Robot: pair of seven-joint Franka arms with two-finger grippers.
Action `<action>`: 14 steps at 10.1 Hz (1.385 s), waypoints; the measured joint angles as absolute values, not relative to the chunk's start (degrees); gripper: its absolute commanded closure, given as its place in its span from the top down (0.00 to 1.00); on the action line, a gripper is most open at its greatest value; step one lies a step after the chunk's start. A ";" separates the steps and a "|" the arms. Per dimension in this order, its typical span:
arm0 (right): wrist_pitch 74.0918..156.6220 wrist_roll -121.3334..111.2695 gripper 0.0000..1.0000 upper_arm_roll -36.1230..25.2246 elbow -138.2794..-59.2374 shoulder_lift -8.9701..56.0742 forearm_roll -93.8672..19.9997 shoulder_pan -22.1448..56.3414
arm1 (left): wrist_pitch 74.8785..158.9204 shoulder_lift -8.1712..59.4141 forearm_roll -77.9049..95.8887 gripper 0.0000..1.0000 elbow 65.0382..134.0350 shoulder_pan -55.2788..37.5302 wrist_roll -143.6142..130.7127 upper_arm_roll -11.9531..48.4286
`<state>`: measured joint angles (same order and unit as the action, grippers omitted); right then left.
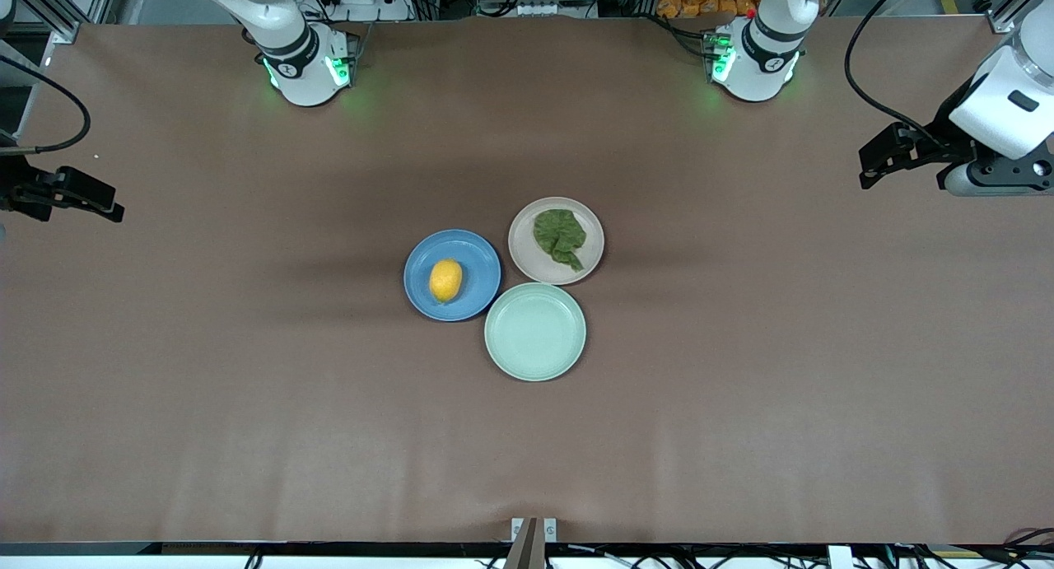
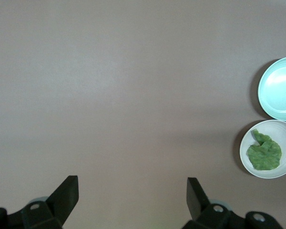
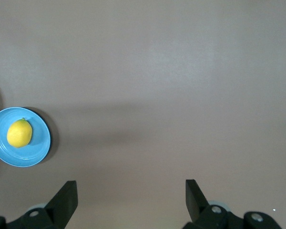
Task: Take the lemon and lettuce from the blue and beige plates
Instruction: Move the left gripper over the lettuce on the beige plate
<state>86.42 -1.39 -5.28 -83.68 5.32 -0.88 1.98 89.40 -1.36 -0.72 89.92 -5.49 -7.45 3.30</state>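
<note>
Brown table (image 1: 247,388) fills front view, three plates touching mid-table. Left gripper (image 1: 874,161) and right gripper (image 1: 99,202) hover over opposite table ends, both waiting. Lemon (image 1: 445,280) on blue plate (image 1: 478,260), long axis roughly toward the bases. Lettuce (image 1: 560,236) on beige plate (image 1: 527,248); mint plate (image 1: 535,332) nearest camera.

Left wrist: fingers (image 2: 66,193) wide apart, lettuce (image 2: 264,152) on plate.

Right wrist: fingers (image 3: 66,195) wide apart, lemon (image 3: 19,133) on plate.

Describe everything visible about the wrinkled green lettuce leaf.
The wrinkled dark green lettuce leaf lies flat and crumpled, irregular in outline, in the round pinkish-beige plate, covering roughly half its floor. Only the plate touches it. Both grippers hang open, well apart from it, at the table's two ends.
</note>
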 measured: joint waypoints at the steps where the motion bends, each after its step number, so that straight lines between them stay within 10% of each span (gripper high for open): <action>1: 86.42 -1.39 1.00 -5.28 -83.68 5.32 -0.88 1.98 | 89.40 -1.36 -0.72 1.00 89.92 -5.49 -7.45 3.30; 14: 86.39 -1.39 1.00 -5.30 -83.68 5.32 -0.88 1.97 | 90.22 2.23 0.36 1.00 89.87 -8.10 -7.45 3.75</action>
<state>86.39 -1.39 -5.30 -83.68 5.32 -0.88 1.97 90.22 2.23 0.36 89.87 -8.10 -7.45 3.75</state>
